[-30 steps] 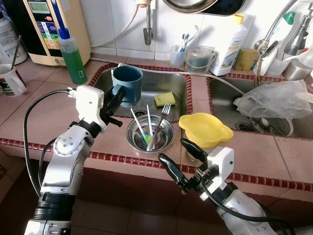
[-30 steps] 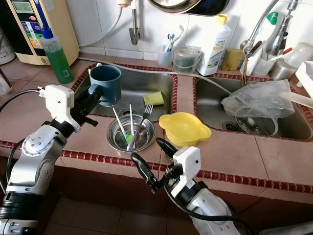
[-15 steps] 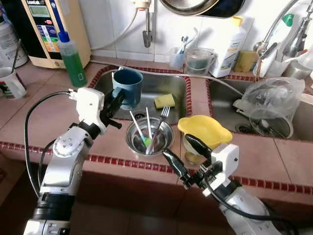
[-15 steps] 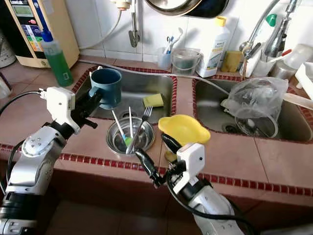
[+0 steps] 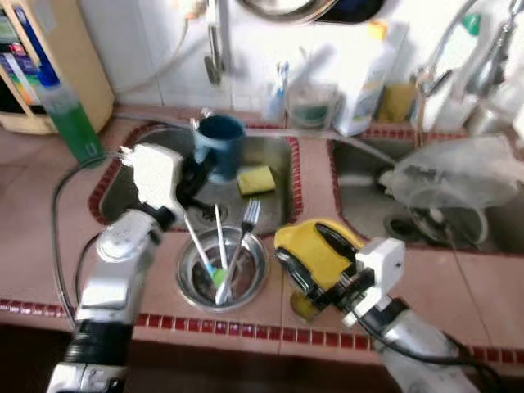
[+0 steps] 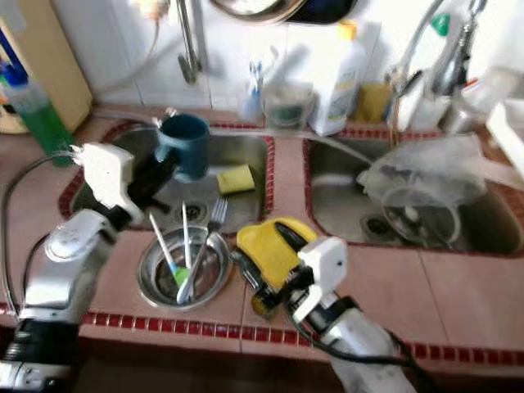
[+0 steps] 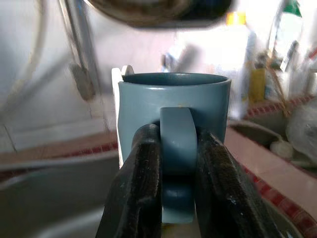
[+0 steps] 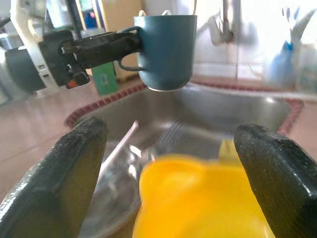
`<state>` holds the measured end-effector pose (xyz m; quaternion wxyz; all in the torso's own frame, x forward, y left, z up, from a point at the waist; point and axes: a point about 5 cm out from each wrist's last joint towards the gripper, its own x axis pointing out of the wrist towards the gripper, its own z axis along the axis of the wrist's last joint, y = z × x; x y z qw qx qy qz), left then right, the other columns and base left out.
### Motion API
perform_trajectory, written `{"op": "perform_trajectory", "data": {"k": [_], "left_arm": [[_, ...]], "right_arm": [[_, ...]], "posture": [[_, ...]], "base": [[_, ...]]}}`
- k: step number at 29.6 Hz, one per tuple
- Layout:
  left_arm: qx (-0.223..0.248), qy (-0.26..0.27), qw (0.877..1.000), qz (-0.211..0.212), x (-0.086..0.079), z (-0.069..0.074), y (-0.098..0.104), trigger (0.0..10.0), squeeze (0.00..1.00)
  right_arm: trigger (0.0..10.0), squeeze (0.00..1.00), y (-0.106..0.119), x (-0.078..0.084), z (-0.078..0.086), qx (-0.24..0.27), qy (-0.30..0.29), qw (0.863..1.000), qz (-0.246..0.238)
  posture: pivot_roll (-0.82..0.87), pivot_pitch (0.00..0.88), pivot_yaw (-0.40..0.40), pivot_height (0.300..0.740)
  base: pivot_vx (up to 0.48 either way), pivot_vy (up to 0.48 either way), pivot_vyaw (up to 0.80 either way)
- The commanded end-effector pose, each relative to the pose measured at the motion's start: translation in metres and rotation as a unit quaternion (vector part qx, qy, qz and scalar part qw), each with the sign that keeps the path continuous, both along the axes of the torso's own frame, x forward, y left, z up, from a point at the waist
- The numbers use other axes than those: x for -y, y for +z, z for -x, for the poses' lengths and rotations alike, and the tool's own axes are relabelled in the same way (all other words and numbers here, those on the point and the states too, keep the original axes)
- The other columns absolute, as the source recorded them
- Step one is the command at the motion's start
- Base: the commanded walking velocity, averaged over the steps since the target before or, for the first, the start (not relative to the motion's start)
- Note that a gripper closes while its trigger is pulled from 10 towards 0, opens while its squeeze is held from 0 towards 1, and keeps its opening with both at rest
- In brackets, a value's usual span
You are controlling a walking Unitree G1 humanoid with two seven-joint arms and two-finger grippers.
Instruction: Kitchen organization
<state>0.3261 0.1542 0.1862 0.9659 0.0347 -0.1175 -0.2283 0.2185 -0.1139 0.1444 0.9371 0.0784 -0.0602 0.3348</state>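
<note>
The left gripper (image 5: 196, 173) is clamped on the handle of one blue mug (image 5: 219, 146), its two black fingers (image 7: 141, 183) pinching the handle from either side and holding the mug upright above the left sink basin (image 5: 274, 176). One yellow sponge (image 5: 256, 178) lies in that basin, just beside the mug.

On the tiled counter (image 5: 483, 286) in front of the basin sits one steel bowl (image 5: 246, 282) holding three utensils: a fork (image 5: 243, 233) and two white-handled ones, at least one a toothbrush (image 5: 205, 254) with a green head.

The right gripper (image 5: 315, 266) has its two fingers (image 8: 59, 178) spread wide to either side of one yellow bowl (image 5: 315, 250), which is tilted over a small jar beneath it; whether the pads touch the bowl cannot be told.

The second basin on the right holds one crumpled clear plastic bag (image 5: 446, 176). Along the wall stand one green soap bottle (image 5: 70, 119) and one white detergent bottle (image 5: 368, 78).
</note>
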Motion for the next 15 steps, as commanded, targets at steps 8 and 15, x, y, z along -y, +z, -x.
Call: {"op": "perform_trajectory", "data": {"k": [8,15], "left_arm": [[0.011,0.024,0.999,-0.032,-0.01,-0.003,0.001,10.0,0.0],[-0.002,0.022,0.998,-0.059,-0.004,-0.01,-0.008,10.0,0.0]], "right_arm": [[10.0,0.0,0.004,-0.004,0.001,0.006,0.002,1.0,-0.006],[10.0,0.0,0.007,-0.004,0.007,-0.005,-0.004,1.0,-0.014]], "posture": [[-0.13,0.058,0.02,0.74],[-0.14,0.075,0.021,0.74]], "base": [[0.0,0.0,0.0],[0.0,0.0,0.0]]}}
